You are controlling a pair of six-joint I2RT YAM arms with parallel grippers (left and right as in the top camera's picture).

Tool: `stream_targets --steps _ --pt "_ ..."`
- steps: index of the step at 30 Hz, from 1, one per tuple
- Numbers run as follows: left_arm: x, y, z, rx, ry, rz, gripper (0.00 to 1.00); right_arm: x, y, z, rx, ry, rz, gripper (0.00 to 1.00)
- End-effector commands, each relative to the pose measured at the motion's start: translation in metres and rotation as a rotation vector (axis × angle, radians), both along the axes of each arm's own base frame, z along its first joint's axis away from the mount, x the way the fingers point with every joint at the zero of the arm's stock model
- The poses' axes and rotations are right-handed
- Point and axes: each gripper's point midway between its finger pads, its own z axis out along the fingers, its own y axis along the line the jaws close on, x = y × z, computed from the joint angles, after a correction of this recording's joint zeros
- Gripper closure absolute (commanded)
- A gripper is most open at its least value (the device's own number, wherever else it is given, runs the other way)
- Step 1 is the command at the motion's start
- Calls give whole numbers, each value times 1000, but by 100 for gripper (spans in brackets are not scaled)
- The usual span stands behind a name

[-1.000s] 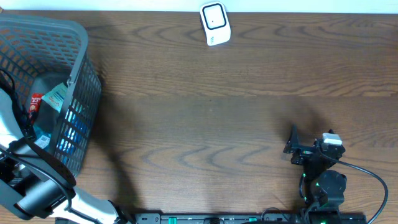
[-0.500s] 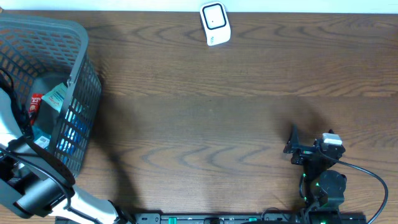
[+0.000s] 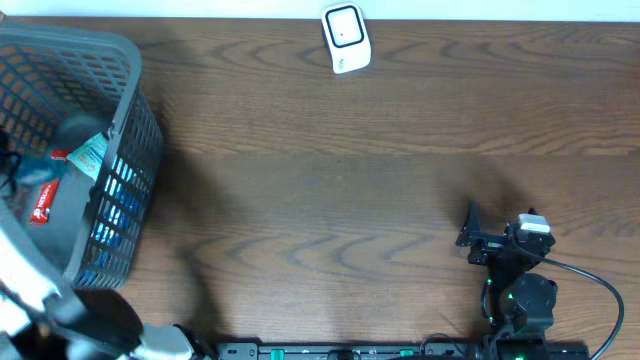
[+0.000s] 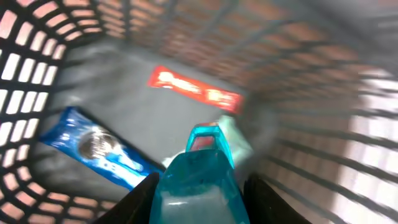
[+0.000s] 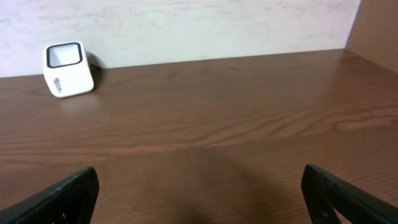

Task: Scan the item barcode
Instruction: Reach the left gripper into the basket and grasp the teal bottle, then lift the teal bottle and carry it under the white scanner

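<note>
Though the grab looks made, nothing is scanned yet.
Left gripper (image 4: 200, 182) clamped on the teal pack (image 4: 198, 165), rising out of the basket (image 4: 37, 56) (Oreo bar (image 4: 93, 149) and red packet (image 4: 194, 87) lie beyond). I judge lift-out is under way, carry and scan are to come; right gripper (image 5: 199, 193) spread wide, empty; scanner (image 3: 346, 38) stands far across the table (image 3: 350, 180).

text: none legible | red packet (image 4: 194, 87) lettering blurred | scanner (image 5: 67, 70) mark too small

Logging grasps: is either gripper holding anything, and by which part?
The left gripper clamps a teal packet by its near end, rising out of the basket; the right gripper holds nothing.
</note>
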Motion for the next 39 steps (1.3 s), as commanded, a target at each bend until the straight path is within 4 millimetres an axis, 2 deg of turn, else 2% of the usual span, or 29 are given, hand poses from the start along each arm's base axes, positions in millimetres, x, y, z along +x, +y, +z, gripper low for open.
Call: stream_targets --steps 1,5,10,14,20,23,26,36,39 --pt "2 -28 73 57 -240 -93 71 0 1 -1 -13 4 7 1" --pt "5 -64 121 62 -443 -207 71 0 1 -1 -13 4 7 1" --pt "10 -115 161 50 -611 -381 71 0 1 -1 -13 4 7 1" --pt "20 -161 172 3 -661 -533 71 0 1 -1 -13 4 7 1" --pt "39 -230 166 -85 -648 -751 71 0 1 -1 -13 4 7 1" --pt "48 -261 158 -128 -620 -846 71 0 1 -1 -13 4 7 1" --pt "56 -283 138 -146 -537 -894 71 0 1 -1 -13 4 7 1" --pt "71 -335 33 -152 -88 -877 71 0 1 -1 -13 4 7 1" --pt "81 -359 -1 -175 11 -866 71 0 1 -1 -13 4 7 1"
